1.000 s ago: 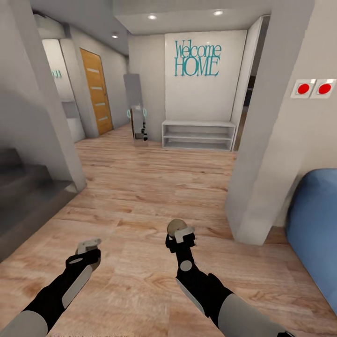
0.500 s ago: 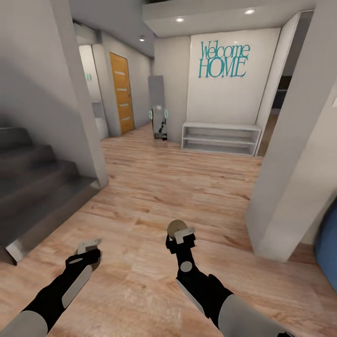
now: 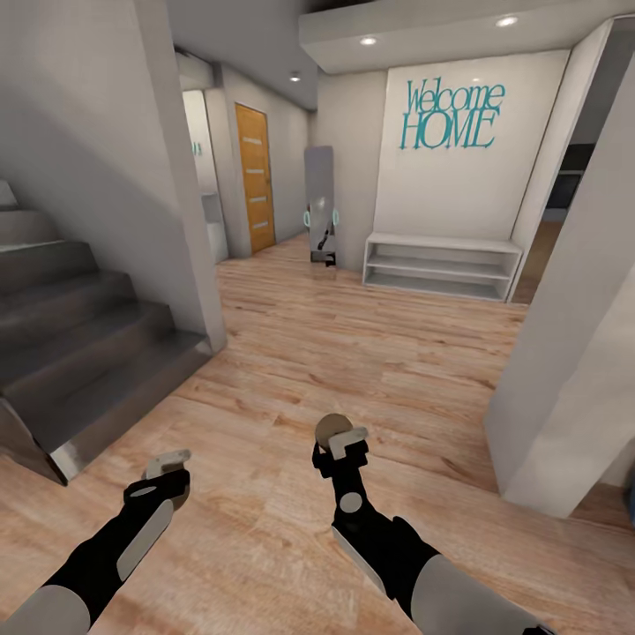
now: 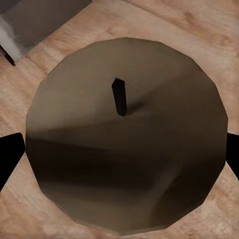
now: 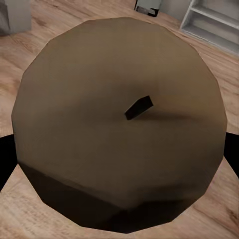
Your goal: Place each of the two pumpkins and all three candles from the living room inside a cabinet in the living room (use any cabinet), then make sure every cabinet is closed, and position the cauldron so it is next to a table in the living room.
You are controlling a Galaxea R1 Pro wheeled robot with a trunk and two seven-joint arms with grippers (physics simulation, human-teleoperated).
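In transit through hallway. Left claw [image 3: 168,466] pinching one candle [image 4: 124,139], right claw [image 3: 339,439] pinching another candle [image 5: 119,124]; both ride low over the wood floor [image 3: 353,353]. Risk as I judge it: clipping the stairs [image 3: 79,353] or pillar [image 3: 564,370] could jolt a candle loose.

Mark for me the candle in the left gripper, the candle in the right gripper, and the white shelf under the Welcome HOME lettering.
left candle [image 4: 124,149], left wrist view, on its flat tan top.
right candle [image 5: 119,119], right wrist view, on its top beside the wick.
white shelf [image 3: 441,244], head view, on its top board.
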